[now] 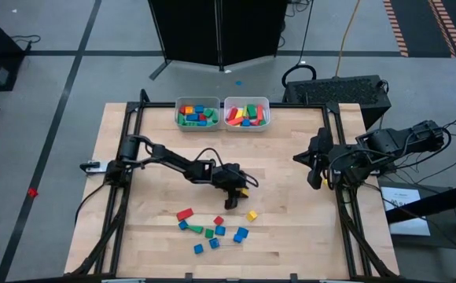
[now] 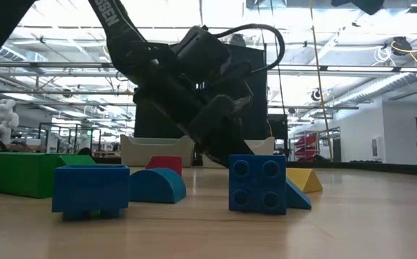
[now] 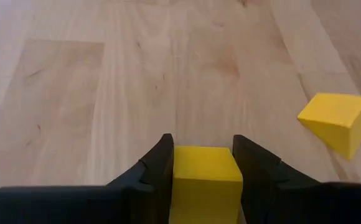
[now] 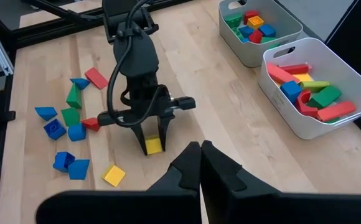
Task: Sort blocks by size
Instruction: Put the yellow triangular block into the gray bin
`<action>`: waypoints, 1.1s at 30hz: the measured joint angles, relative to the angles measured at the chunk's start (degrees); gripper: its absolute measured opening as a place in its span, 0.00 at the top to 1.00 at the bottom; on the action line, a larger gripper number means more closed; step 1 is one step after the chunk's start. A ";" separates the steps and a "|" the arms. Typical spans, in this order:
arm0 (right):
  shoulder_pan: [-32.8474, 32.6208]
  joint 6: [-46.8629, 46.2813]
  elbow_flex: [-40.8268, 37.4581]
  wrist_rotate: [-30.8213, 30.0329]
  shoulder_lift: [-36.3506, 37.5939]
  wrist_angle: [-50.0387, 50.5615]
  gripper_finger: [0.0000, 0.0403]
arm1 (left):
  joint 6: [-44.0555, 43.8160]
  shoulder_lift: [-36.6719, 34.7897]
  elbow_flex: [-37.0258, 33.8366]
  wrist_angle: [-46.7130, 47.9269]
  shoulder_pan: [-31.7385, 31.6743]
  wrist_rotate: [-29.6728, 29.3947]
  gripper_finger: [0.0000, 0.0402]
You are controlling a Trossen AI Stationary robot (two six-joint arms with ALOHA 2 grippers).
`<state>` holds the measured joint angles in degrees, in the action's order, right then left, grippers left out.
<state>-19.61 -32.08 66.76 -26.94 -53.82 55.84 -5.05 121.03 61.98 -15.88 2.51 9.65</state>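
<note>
My left gripper [image 1: 238, 194] is low over the middle of the table, shut on a small yellow block [image 3: 205, 174] that also shows in the right wrist view [image 4: 153, 146]. A second yellow block [image 3: 336, 121] lies on the wood just on the near side of it. Several loose blocks [image 1: 212, 228] in blue, red and green lie scattered toward the near edge. My right gripper [image 4: 200, 155] hangs shut and empty high over the table's right side [image 1: 316, 167]. My left gripper pinches the yellow block between its two fingers, one finger [image 3: 159, 165] on each of two opposite sides [image 3: 179, 177]. The fingers slant down at it from the table's left side. The block sits upright, and its underside seems to rest on the wood.
Two pale bins stand at the far edge, the left bin [image 1: 178, 118] and the right bin [image 1: 266, 118], both with coloured blocks inside. In the low view, blue blocks [image 2: 259, 183] stand close in front. Bare wood lies right of the left gripper.
</note>
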 joint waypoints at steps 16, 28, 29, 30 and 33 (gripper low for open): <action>-0.01 1.38 0.00 -1.70 0.02 0.36 1.00 | 0.59 -24.32 2.01 11.86 -15.89 -19.18 0.69; -0.01 1.08 0.00 -1.79 0.02 0.17 1.00 | 5.11 -24.88 1.89 27.54 -34.86 -14.87 0.66; 0.01 1.05 0.00 -1.81 0.02 0.15 1.00 | 5.73 -24.10 1.84 28.08 -35.06 -14.61 0.60; 0.01 1.07 0.00 -1.84 0.02 0.15 1.00 | 6.13 -23.59 1.86 28.01 -35.24 -14.51 0.53; 0.01 1.13 0.00 -1.84 0.02 0.19 1.00 | 5.97 -22.58 1.99 28.47 -35.52 -14.26 0.31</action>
<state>-19.59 -30.95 66.76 -28.77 -53.80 56.03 0.92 98.45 63.96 12.59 -33.01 -4.62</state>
